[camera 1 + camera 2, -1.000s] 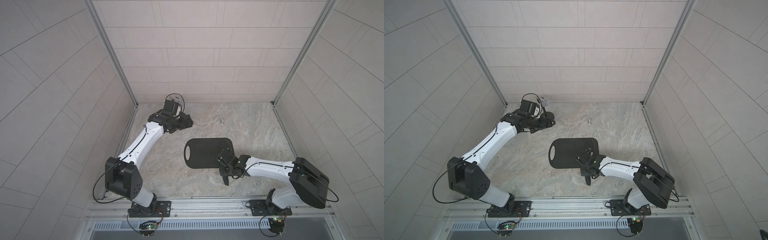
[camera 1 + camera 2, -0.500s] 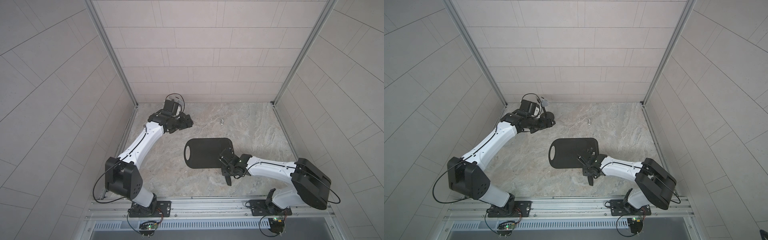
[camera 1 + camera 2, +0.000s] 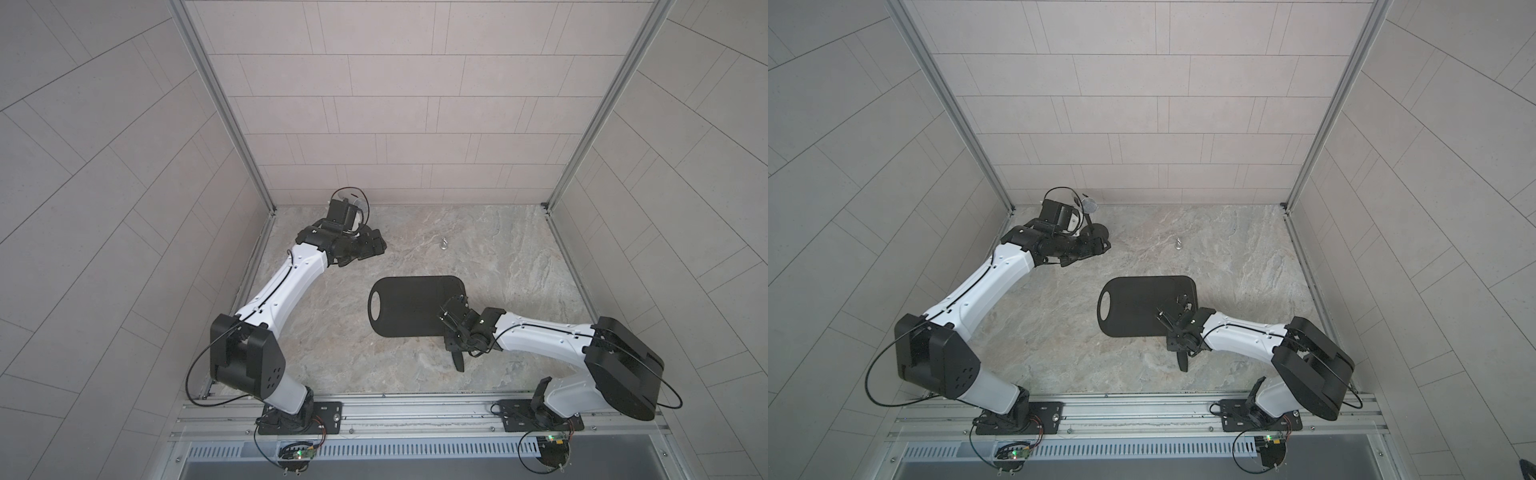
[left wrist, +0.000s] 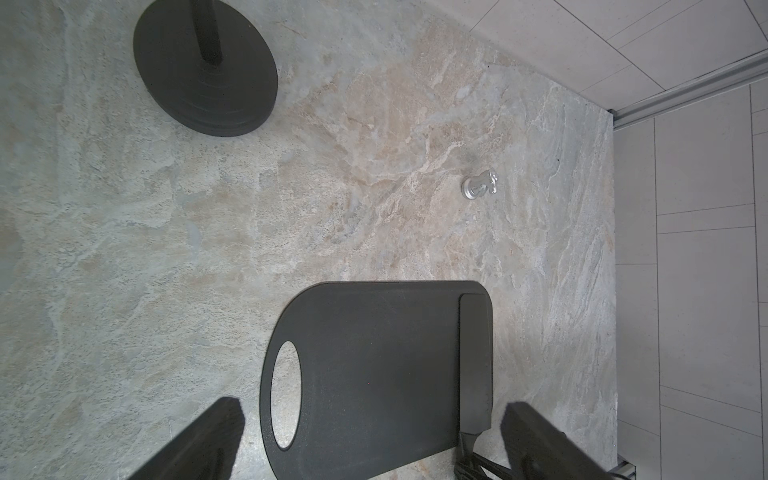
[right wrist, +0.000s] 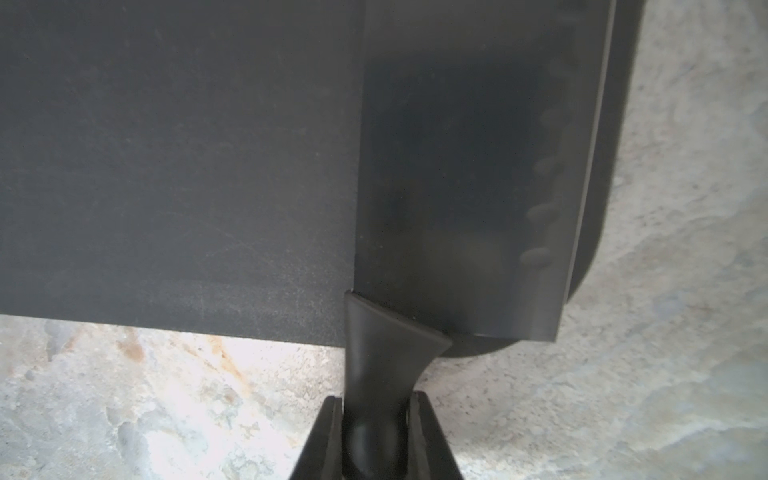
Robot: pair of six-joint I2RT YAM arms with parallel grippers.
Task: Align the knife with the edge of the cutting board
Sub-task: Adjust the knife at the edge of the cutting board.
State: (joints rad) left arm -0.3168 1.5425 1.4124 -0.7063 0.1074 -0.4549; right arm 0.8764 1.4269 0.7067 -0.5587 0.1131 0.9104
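At the near right corner of the cutting board [image 5: 166,166], I am clamping my right pincer [image 5: 376,405] tight on the slim handle of the black cleaver [image 5: 465,166]. Its broad blade is lying flat on the board, running just inside the right short edge and looking close to parallel with it. The handle is sticking out past the near edge over the stone tabletop [image 5: 685,374]. My left pincer [image 3: 376,247] is hanging with jaws apart at the far left, beside the microphone stand's round base [image 4: 205,66], holding nothing.

I am judging the release to be the risky part. If my jaws are dragging on the handle as they part, they could be swinging the blade out of line, since little is stopping it from pivoting on the flat board. A sideways nudge to the right could be pushing the cutting edge over the rounded corner and off the board. Pushing hard could also be sliding the whole board across the stone, as nothing is bracing it. Black on black is making the gap hard to read, so I may be misjudging the line.
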